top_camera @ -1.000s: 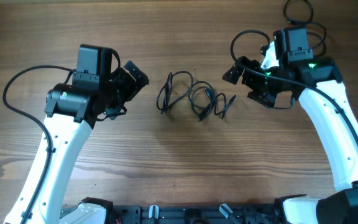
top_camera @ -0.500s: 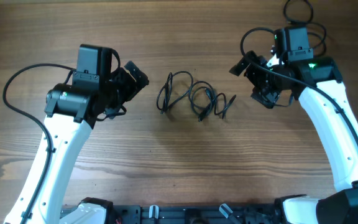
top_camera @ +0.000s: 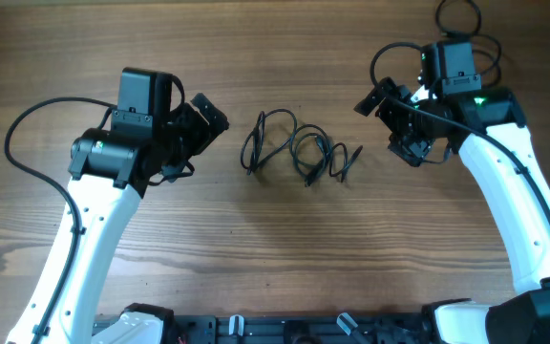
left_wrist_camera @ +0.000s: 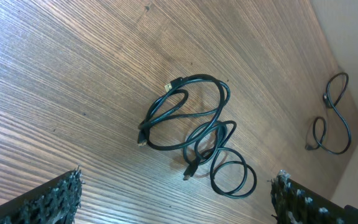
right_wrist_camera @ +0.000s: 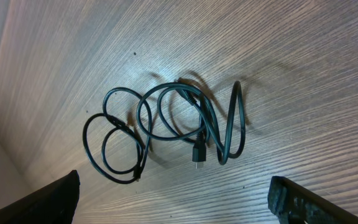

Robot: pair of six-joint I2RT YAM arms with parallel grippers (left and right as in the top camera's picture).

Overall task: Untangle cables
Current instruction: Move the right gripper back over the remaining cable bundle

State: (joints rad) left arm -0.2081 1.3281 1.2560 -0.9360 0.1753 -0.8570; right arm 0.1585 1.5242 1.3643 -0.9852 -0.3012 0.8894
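The tangle of thin black cables with small plugs [top_camera: 299, 153] sits about mid-width on the brown wood-grain table [top_camera: 256, 258], closer to the far edge than the near one. It's a few overlapping loops lying flat, and the crossings bunch up on its right half, at least going by the left wrist view [left_wrist_camera: 191, 134]. A couple of plug ends poke out loose, which is probably where I'd start. Nothing is touching it. The left black two-finger gripper [top_camera: 194, 143] hangs off to the tangle's left with its jaws spread as wide as they go and nothing between them. The right black two-finger gripper [top_camera: 394, 124] does the same on the tangle's right, wide open and empty. Both wrist cameras look down on the bundle with the finger ends framing it [right_wrist_camera: 166, 127], so my guess is the arms are parked either side to size it up before going in from both ends. Each gripper is near the cables but clearly apart from them. One cable already lies apart at the table's far right as far as I can see.
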